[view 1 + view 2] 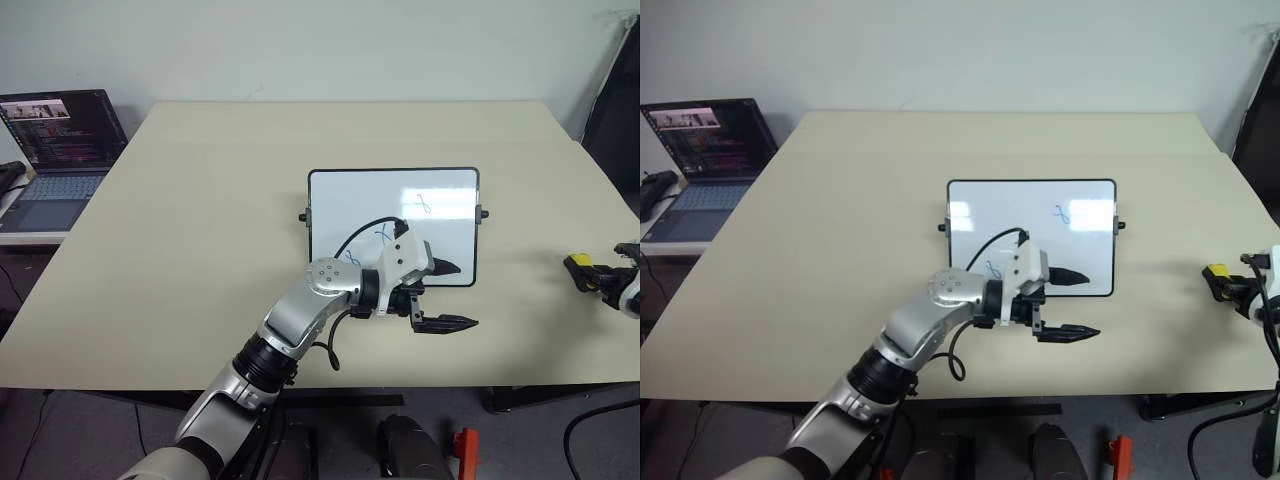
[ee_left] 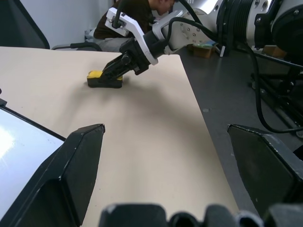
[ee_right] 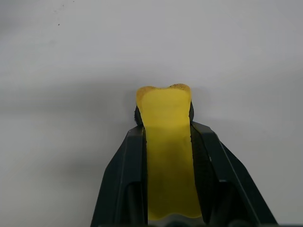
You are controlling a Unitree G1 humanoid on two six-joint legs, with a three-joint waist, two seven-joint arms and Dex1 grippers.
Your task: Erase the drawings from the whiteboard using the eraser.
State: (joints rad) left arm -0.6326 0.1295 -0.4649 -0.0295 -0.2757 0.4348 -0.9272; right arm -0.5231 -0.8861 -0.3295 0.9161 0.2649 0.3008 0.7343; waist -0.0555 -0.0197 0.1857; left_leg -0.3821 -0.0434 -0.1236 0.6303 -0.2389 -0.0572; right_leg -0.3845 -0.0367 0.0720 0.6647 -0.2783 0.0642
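Now the right gripper (image 3: 166,142) is clamping the eraser (image 1: 579,270) lengthwise at far right of frame, the whiteboard (image 1: 392,225) lying centre-left of it; the left gripper (image 1: 446,295) is gaping empty at the board's lower corner.

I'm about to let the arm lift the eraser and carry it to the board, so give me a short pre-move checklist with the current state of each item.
1. Right claw shut on the eraser: ok, fingers press both long sides.
2. Eraser sits centred between the fingers: ok.
3. Eraser still resting on the table: ok, not yet lifted.
4. Drawings still on the whiteboard: ok, blue marks remain.
5. Left claw out of the wiping path: not ok, it is open at the board's near edge.
6. Whiteboard held steady: cannot tell.
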